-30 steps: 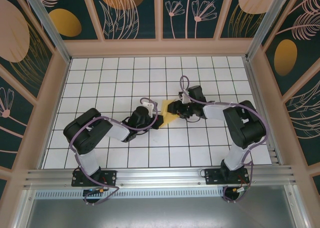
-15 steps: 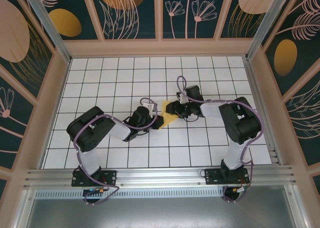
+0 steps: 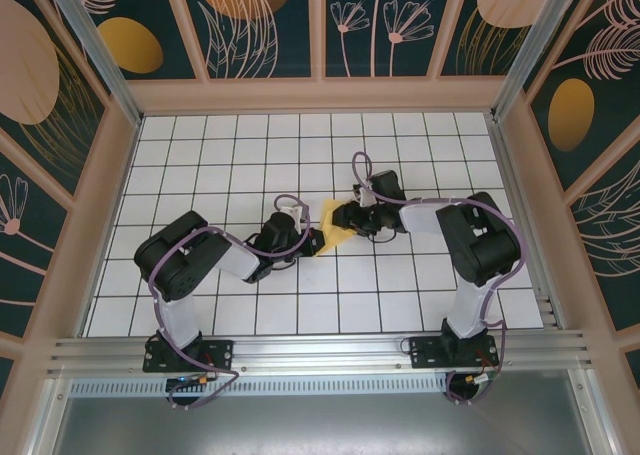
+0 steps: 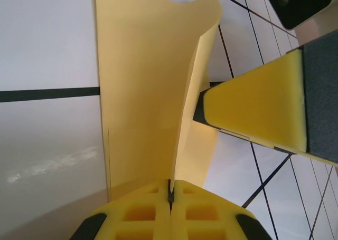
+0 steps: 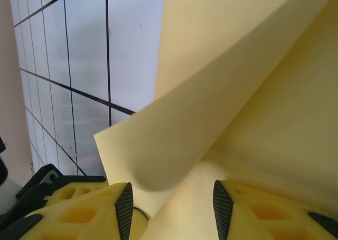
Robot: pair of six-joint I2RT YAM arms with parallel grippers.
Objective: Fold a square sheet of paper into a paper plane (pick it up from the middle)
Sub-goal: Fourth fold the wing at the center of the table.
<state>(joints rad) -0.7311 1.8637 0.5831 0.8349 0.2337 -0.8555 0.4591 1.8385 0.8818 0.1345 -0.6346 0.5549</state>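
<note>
Top camera looks down from 6 o'clock; both wrist cameras, close in, share the yellow paper sheet (image 4: 142,66).

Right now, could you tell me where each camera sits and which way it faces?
Top external: above and behind the arms, looking down on the gridded table; both arms show, the left gripper and right gripper meeting at the square sheet of paper.
Left wrist: on the left arm, looking along its shut fingers pinching the paper's edge.
Right wrist: on the right arm, looking past its parted fingers at the paper between them.
Shared: all three views show the yellow paper.
</note>
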